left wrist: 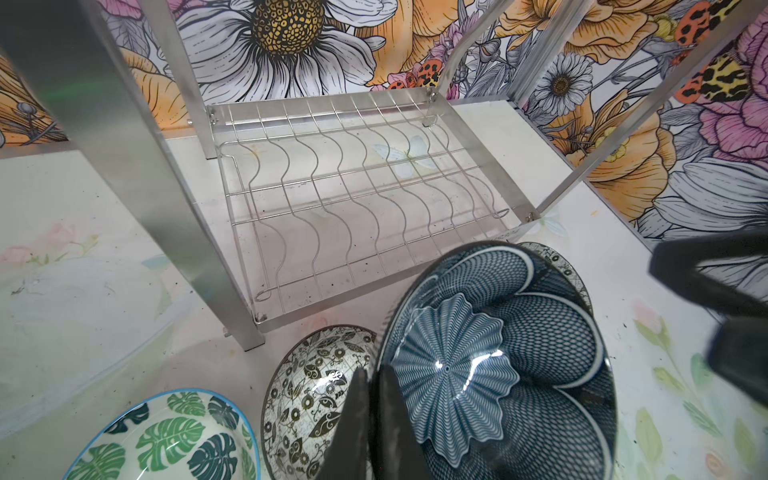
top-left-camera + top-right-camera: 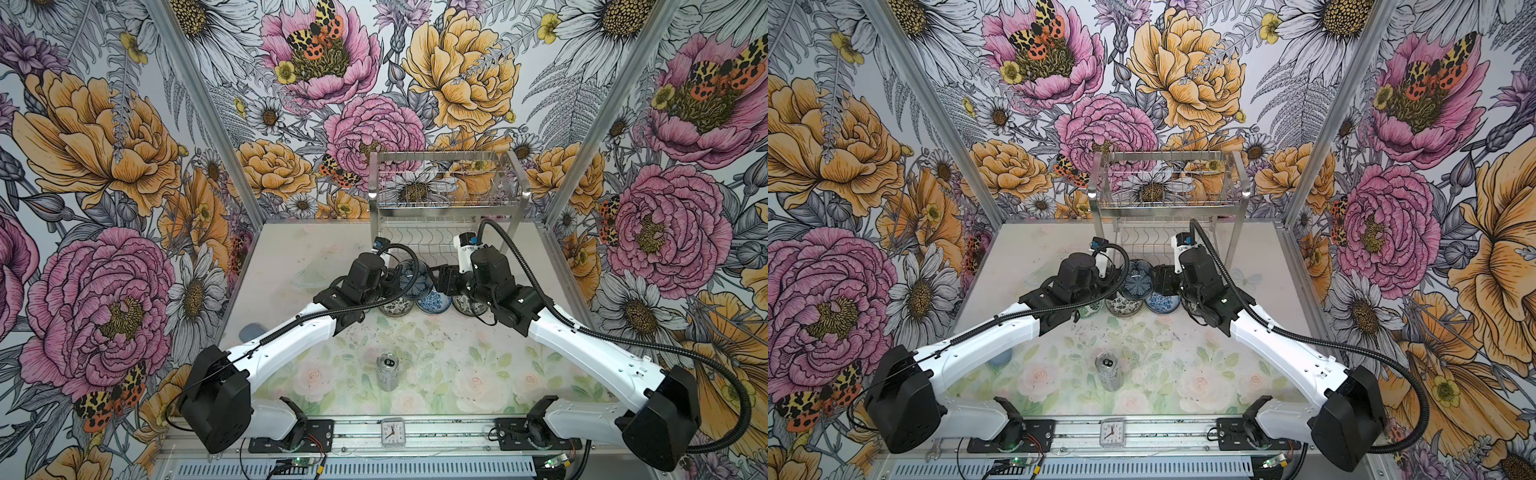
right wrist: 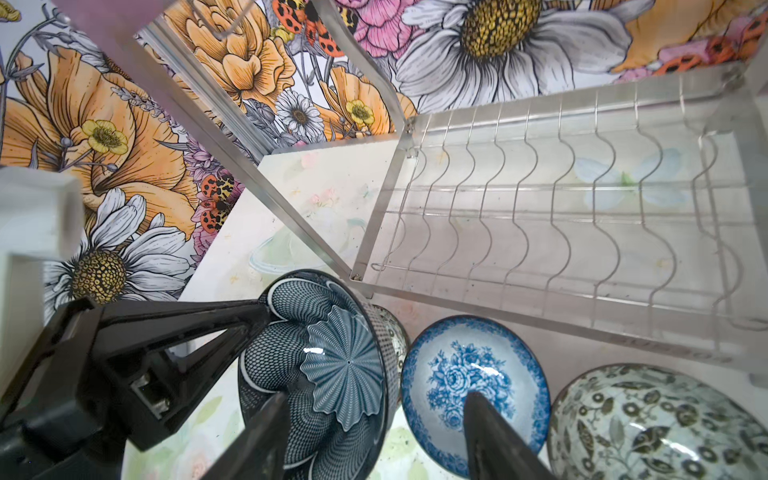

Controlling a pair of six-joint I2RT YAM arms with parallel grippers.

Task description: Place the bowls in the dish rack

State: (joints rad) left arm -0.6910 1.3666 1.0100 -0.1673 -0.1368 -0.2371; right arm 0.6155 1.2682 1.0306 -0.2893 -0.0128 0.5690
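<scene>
Centrally, just in front of the dish rack (image 2: pixel 446 203) (image 2: pixel 1167 203), both arms meet over a row of bowls standing on the surface (image 2: pixel 332 249).

Left claw (image 1: pixel 374 374): closed narrowly on the rim of the dark blue bowl (image 1: pixel 498 365), one finger inside the rim and one outside. The same grip appears in the right wrist view, where the left claw (image 3: pixel 266 309) pinches the far edge of that bowl (image 3: pixel 324 365). The bowl is tilted, its net-and-petal inside turned toward both wrist cameras, and it sits close to the rack's near front leg and lower wavy wire tier (image 1: pixel 353 195) (image 3: pixel 540 216). In both top views it lies between the two wrists (image 2: pixel 415 280) (image 2: pixel 1138 279).

Right claw (image 3: pixel 374 399): jaws parted, gripping nothing, with one finger over the inside of the dark blue bowl and the other over the blue floral bowl (image 3: pixel 457 365), so that the dark bowl's near rim lies between them.

Other bowls, all upright on the surface:
- a black-and-white bowl (image 1: pixel 311 386) (image 2: pixel 395 307), just beside the held one
- a green leaf bowl (image 1: pixel 174 440)
- the blue floral bowl (image 2: pixel 434 301)
- a second black-and-white bowl (image 3: pixel 648 424), beside the floral one

Nearer the arm bases, well apart from the bowls, stands a drink can (image 2: pixel 387 371) (image 2: pixel 1108 370).
</scene>
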